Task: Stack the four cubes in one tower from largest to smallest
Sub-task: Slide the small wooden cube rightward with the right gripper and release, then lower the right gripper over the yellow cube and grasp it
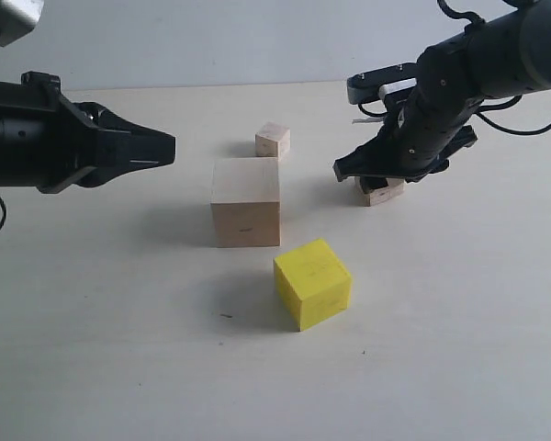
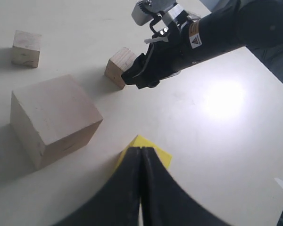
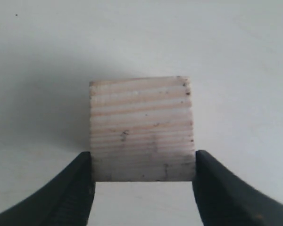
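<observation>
A: Status on right claw?
B: Clamped on a small pale cube, right of centre, upper half of the exterior frame. Fingers flat against two opposite faces, close to one edge of the block. Resting on the table, maybe slightly cocked.
A: Left claw?
B: Tips pressed together, nothing held. Hangs at the left edge of the frame, well apart from all cubes.
A: Rest of the set?
B: Big pale cube dead centre. Yellow cube just below-right of it, not touching, turned corner-on. Back pale cube just above the big one, apart. Can't rank the two small ones by size. No tower yet.
A: Notes for the lift?
B: Shallow bite, so likely prone to pivoting. Lift straight up, slowly, faces level. Going by size order, yellow onto big first; hold this one clear meanwhile.
A: Surfaces?
B: Bare wood, straight grain lines, a few dark specks, crisp edges, flat faces. Probably decent friction. Yellow one painted, faint marks on top. Tabletop smooth, pale, with a glare patch.
</observation>
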Robot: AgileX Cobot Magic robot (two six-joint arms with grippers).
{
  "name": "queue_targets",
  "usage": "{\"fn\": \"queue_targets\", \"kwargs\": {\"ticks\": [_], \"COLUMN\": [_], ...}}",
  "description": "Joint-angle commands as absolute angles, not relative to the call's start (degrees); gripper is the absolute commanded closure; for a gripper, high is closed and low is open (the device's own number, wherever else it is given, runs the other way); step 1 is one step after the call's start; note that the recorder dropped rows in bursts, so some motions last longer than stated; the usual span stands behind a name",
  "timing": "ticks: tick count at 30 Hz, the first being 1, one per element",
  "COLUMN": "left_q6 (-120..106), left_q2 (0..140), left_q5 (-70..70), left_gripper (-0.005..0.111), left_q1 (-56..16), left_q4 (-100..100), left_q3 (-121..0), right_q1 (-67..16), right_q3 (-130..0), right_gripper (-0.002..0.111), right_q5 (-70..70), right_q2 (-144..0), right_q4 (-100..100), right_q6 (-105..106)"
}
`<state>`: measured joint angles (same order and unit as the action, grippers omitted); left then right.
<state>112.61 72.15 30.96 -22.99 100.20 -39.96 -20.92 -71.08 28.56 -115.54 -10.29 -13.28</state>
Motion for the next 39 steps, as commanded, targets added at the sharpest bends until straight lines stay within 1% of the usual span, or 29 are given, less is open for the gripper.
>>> {"fn": "queue_targets", "kwargs": {"ticks": [1, 3, 4, 8, 10, 11, 19, 24, 30, 32, 36, 39], "left_q6": [112.22, 112.0, 112.0, 112.0, 112.0, 112.0, 111.62, 111.62, 111.24, 111.24, 111.14, 111.14], "left_q2": [71.76, 71.76, 71.76, 71.76, 71.76, 71.76, 71.76, 71.76, 71.76, 71.76, 71.76, 71.76], "left_q5": [30.04, 30.05, 30.05, 30.05, 30.05, 30.05, 30.05, 30.05, 29.33, 28.94, 28.21, 27.66], "left_gripper": [0.107, 0.107, 0.107, 0.107, 0.107, 0.107, 0.107, 0.107, 0.107, 0.107, 0.107, 0.107], "left_q1": [-23.37, -23.37, -23.37, -23.37, -23.37, -23.37, -23.37, -23.37, -23.37, -23.37, -23.37, -23.37], "left_q4": [99.95, 99.95, 99.95, 99.95, 99.95, 99.95, 99.95, 99.95, 99.95, 99.95, 99.95, 99.95], "left_q3": [-39.77, -39.77, -39.77, -39.77, -39.77, -39.77, -39.77, -39.77, -39.77, -39.77, -39.77, -39.77], "right_q1": [-20.65, -20.65, -20.65, -20.65, -20.65, -20.65, -20.65, -20.65, -20.65, -20.65, -21.07, -23.56], "right_q3": [-71.26, -71.26, -71.26, -71.26, -71.26, -71.26, -71.26, -71.26, -71.26, -71.26, -71.26, -71.26], "right_gripper": [0.105, 0.097, 0.091, 0.06, 0.05, 0.048, 0.047, 0.035, 0.034, 0.034, 0.034, 0.035], "right_q5": [28.75, 28.99, 29.21, 30.13, 30.23, 30.23, 30.73, 33.83, 38.64, 41.45, 48.89, 51.72], "right_q2": [-114.87, -114.87, -114.87, -114.87, -114.87, -114.87, -114.87, -112.95, -106.59, -103.97, -100.66, -100.14], "right_q4": [-10.71, -10.71, -10.71, -10.71, -10.71, -10.71, -10.71, -5.81, -2.88, 1.44, 18.31, 20.47], "right_q6": [-13.47, -12.91, -12.91, -12.91, -13.02, -13.12, -13.12, -13.12, -11.9, -9.65, 3.52, 7.67]}}
